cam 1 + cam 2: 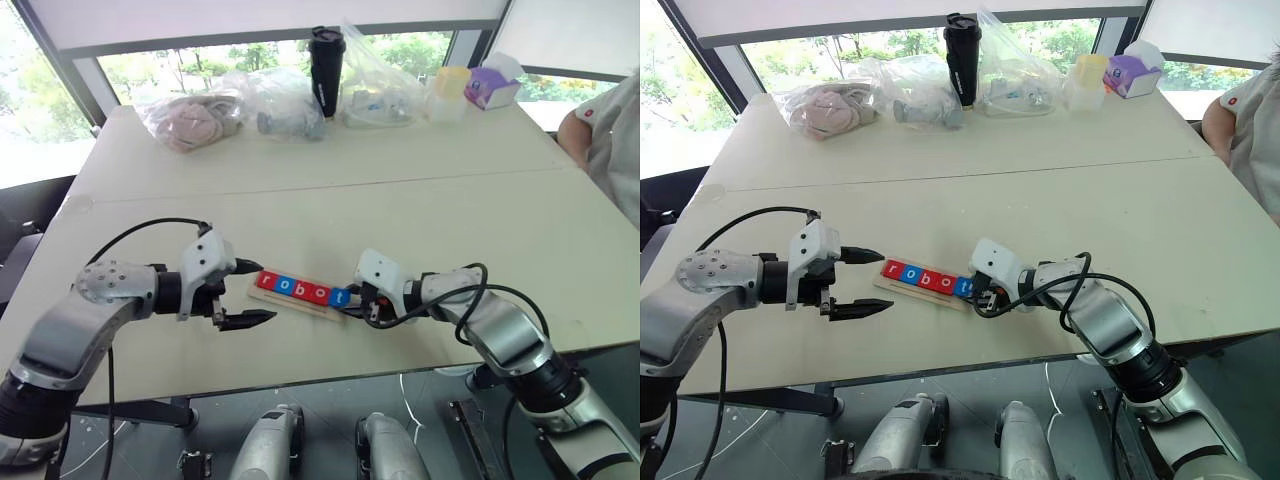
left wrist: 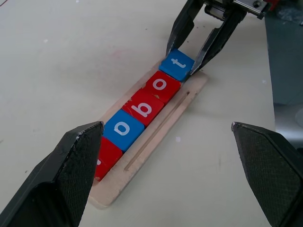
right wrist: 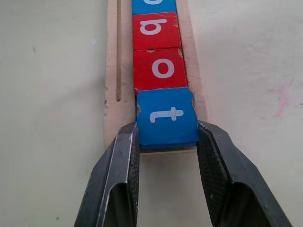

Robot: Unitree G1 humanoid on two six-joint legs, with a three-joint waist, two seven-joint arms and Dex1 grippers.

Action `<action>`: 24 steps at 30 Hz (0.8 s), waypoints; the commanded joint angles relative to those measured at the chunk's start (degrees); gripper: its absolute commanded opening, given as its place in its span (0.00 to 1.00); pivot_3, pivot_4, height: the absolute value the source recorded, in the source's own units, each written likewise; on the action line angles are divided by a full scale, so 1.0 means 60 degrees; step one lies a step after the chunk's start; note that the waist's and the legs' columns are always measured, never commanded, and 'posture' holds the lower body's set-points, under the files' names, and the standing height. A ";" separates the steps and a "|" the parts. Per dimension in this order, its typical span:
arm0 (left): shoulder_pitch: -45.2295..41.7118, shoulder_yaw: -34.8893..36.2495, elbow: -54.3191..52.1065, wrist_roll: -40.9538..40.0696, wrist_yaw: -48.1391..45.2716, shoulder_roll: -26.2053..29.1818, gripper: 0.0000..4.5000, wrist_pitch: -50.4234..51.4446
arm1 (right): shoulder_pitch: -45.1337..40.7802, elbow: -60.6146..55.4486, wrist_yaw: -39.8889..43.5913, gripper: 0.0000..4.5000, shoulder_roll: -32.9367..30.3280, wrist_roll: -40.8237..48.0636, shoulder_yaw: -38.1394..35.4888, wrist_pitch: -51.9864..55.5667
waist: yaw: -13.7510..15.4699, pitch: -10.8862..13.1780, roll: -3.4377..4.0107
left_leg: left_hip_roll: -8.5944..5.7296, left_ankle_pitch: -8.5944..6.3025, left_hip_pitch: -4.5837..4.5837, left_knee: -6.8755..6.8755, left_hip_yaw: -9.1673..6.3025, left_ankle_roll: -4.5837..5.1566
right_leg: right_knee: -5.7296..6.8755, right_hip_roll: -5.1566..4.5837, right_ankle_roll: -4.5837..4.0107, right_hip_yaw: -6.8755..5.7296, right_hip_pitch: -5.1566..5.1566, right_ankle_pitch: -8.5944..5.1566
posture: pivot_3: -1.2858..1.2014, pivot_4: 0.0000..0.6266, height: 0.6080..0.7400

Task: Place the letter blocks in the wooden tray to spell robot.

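Tabletop: right gripper (image 3: 166, 137) clamps blue t block (image 3: 167, 118) in wooden tray (image 2: 156, 146); left gripper (image 1: 250, 293) apart, apparently hiding r

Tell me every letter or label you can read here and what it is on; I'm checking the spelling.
"r" on the red block at the wooden tray's left end.
"o" on the blue block.
"b" on the red block.
"o" on the red block.
"t" on the blue block between the right gripper's fingers.
Any print on the black tumbler and far bags is too small to read.
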 commanded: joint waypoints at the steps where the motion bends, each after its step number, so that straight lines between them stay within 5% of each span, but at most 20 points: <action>1: -0.0014 0.0140 -0.0249 -0.0072 0.0052 -0.0043 1.00 -0.0053 | -0.0246 -0.0164 -0.0082 0.25 0.0173 0.0051 -0.0020 -0.0049 | -0.0001 0.0000 0.0000 | 0.0000 0.0000 0.0000 0.0000 0.0000 0.0000 | 0.0000 0.0000 0.0000 0.0000 0.0000 0.0000 | 0.52 0.24 1.00; 11: -0.0081 0.0097 -0.0159 0.0028 0.0108 -0.0135 1.00 -0.0089 | -0.0228 -0.0269 -0.0208 0.25 0.0324 0.0118 -0.0026 0.0214 | 0.0002 0.0000 0.0000 | 0.0000 0.0000 0.0001 0.0002 0.0000 0.0000 | 0.0002 0.0001 0.0001 0.0000 -0.0001 0.0000 | 0.52 0.24 1.00; 18: -0.0115 0.0068 -0.0073 0.0103 0.0148 -0.0174 1.00 -0.0131 | -0.0327 -0.0443 -0.0235 0.99 0.0509 0.0538 -0.0452 0.0303 | 0.0003 0.0000 0.0000 | 0.0000 0.0000 0.0001 0.0002 0.0000 0.0000 | 0.0002 0.0001 0.0001 0.0000 -0.0001 0.0001 | 0.52 0.24 1.00; 24: -0.0174 0.0043 0.0180 0.0219 0.0099 -0.0203 1.00 -0.0287 | -0.0563 -0.0595 -0.0259 0.99 0.0739 0.1471 -0.1685 0.0379 | 0.0010 0.0000 0.0000 | 0.0000 0.0000 0.0002 0.0003 0.0000 0.0000 | 0.0003 0.0002 0.0004 0.0000 0.0000 0.0002 | 0.52 0.24 1.00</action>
